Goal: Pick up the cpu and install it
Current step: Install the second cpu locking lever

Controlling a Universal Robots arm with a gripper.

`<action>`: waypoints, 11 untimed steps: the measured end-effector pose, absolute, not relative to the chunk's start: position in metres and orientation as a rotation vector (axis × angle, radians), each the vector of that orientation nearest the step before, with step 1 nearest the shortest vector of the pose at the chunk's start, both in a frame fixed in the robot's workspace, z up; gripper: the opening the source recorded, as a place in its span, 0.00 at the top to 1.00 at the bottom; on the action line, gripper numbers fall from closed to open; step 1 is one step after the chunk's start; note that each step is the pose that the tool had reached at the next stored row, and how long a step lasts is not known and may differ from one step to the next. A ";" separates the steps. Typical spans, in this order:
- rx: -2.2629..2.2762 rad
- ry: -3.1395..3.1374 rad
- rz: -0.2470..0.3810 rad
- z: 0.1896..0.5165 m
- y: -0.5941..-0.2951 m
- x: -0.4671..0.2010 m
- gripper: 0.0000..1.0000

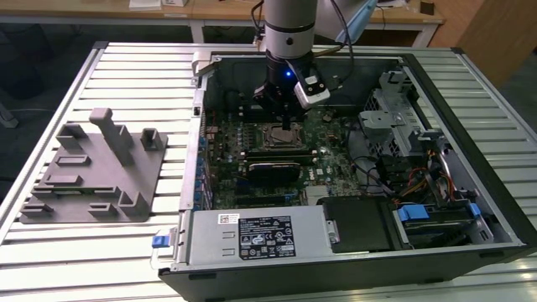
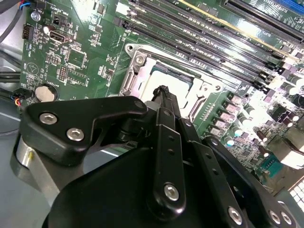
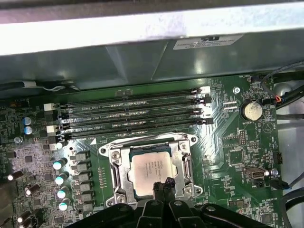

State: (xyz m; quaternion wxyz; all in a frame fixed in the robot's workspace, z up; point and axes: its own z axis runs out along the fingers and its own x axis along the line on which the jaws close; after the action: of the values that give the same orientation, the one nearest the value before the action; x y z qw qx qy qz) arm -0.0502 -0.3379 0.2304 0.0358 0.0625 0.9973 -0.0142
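- Cpu [image 3: 151, 167] lies flat in the socket [image 3: 118, 175] on the motherboard [image 3: 228, 142], pale top up, inside the open PC case [image 1: 470, 157] on the counter [image 1: 126, 69].
- Claw [image 3: 160, 186] hangs right over the socket, tips at the near edge of the chip. Fingers [image 2: 164, 102] read as drawn together, with nothing seen between them. From these views I cannot tell whether the tips touch the chip or sit just above it.
- In the exterior view the arm [image 1: 288, 38] stands near upright above the board, claw [image 1: 285, 123] pointing straight down.
- Judgement: placing looks done or near done; chip sits square inside the frame, edges parallel to it, no visible tilt.
- To do this step well: keep the claw vertical, no sideways drag, since a seated chip can skew on its contacts. Any press should be light and centred on the metal top.
- Check all four edges lie level within the frame before trusting the seat.
- Risk: tips overhang the frame edge; a slip could catch the frame or the memory slots [image 3: 133, 111] just beside.
- Grey tray [image 1: 92, 176] sits well apart, on the exterior view's left.
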 end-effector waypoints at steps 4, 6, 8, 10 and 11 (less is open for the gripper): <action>0.192 3.064 -0.043 0.230 -0.339 -0.050 0.89; 0.192 3.064 -0.043 0.230 -0.339 -0.050 0.89; 0.192 3.064 -0.043 0.230 -0.340 -0.050 0.89; 0.192 3.064 -0.043 0.230 -0.341 -0.050 0.89; 0.192 3.064 -0.043 0.230 -0.341 -0.050 0.89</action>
State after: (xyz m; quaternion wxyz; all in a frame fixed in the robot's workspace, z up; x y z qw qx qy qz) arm -0.0501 -0.3409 0.2304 0.0358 0.0625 0.9973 -0.0141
